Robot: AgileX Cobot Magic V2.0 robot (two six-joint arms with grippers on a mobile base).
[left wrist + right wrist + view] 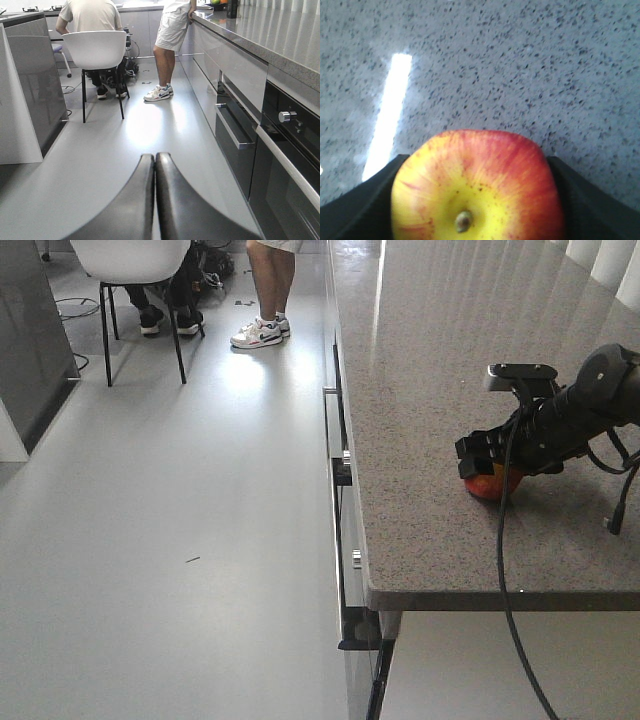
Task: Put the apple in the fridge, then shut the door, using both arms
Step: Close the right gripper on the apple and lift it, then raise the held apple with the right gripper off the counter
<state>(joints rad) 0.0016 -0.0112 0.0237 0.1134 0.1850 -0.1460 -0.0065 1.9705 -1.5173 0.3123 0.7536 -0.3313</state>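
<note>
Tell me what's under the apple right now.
Speckled grey countertop lies under the apple, which is gripped by the right gripper. Whether it rests on the stone or is just lifted cannot be seen: the apple and gripper cover the underside.

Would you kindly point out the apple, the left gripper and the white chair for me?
apple (477, 185): right wrist view, yellow top above the stem.
left gripper (154, 161): left wrist view, seam between its closed fingertips.
white chair (95, 50): left wrist view, back of the seat shell.
</note>
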